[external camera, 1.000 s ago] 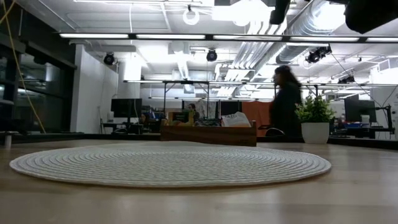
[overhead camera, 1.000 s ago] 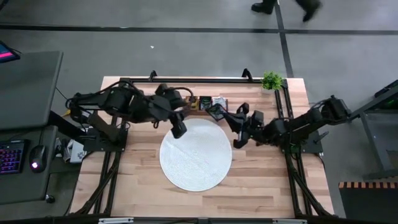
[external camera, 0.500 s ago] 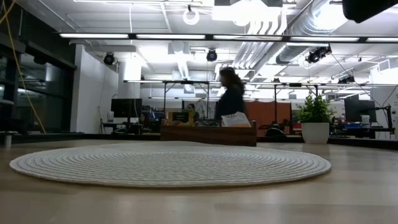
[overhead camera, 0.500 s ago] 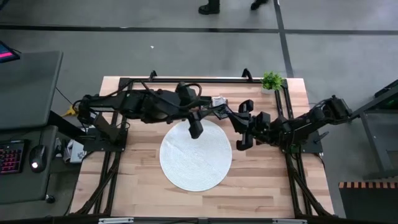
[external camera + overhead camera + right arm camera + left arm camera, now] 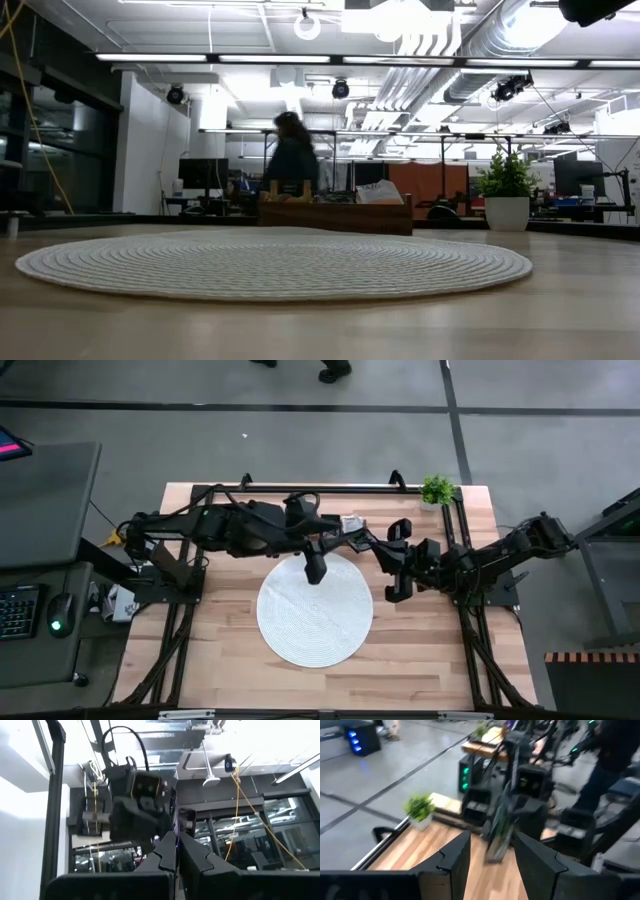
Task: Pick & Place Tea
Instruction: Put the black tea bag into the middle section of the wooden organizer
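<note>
A dark tea sachet [image 5: 497, 832] is up in the air between my two grippers, near the mat's far edge. My right gripper [image 5: 176, 840] is shut on it and points up and toward the table's left. My left gripper [image 5: 492, 837] faces it from the left, open, with one finger on each side of the sachet's free end; no touch shows. From above, the two grippers meet [image 5: 338, 545] [image 5: 358, 540] beside the wooden tray [image 5: 335, 215], where a white sachet [image 5: 378, 190] stands up. The round white mat [image 5: 315, 610] lies below. My right gripper pinches one end of the sachet [image 5: 173, 822] between its two shut fingers, and its own wrist view sees the sachet edge-on. The fingers slant upward, coming from the table's right. The sachet sticks out past the fingertips, lifted clear of table and tray.
A small potted plant [image 5: 437, 488] stands at the table's far right corner. The black frame rail [image 5: 300, 488] runs along the far edge behind the tray. A person [image 5: 290, 160] walks in the room beyond the table.
My left gripper has swung from over the mat's far left part toward the table's right and tipped up a little from a downward slant to nearly level, ending face to face with my right gripper. My right gripper has risen a little with the sachet. The person behind has walked leftward.
</note>
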{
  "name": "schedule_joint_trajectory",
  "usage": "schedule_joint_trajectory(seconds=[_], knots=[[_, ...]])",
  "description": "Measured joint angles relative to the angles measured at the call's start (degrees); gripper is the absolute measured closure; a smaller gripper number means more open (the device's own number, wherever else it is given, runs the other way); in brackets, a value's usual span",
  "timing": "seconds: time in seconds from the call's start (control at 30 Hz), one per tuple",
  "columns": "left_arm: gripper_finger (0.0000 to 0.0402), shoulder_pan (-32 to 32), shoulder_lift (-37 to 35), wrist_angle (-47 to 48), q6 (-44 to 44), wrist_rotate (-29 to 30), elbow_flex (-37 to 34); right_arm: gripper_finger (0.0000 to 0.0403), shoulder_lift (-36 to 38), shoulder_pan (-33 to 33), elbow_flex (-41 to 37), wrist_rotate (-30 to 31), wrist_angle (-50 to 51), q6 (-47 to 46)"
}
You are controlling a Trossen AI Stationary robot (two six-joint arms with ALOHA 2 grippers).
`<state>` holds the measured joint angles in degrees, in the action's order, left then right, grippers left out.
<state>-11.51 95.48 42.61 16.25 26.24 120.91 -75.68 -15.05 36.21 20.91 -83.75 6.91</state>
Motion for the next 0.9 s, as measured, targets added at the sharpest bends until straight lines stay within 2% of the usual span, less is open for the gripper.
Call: schedule_joint_trajectory(seconds=[0.37,0.63,0.73,0.9], knots=[[0.0252,0.68,2.04,-1.04,0.50,-4.54,0.03,0.0402,0.53,0.40,0.02,-0.52,-0.11,-0.43],[0.0254,1.44,3.74,-4.00,0.54,-4.96,0.21,0.0402,1.25,0.42,0.04,-0.82,0.99,-0.43],[0.0275,1.77,4.19,-2.97,0.70,-5.18,0.00,0.0402,1.25,0.42,0.04,-0.89,1.41,-0.45],[0.0353,1.79,4.03,-3.07,0.65,-4.92,0.04,0.0402,1.25,0.44,0.04,-0.92,1.58,-0.65]])
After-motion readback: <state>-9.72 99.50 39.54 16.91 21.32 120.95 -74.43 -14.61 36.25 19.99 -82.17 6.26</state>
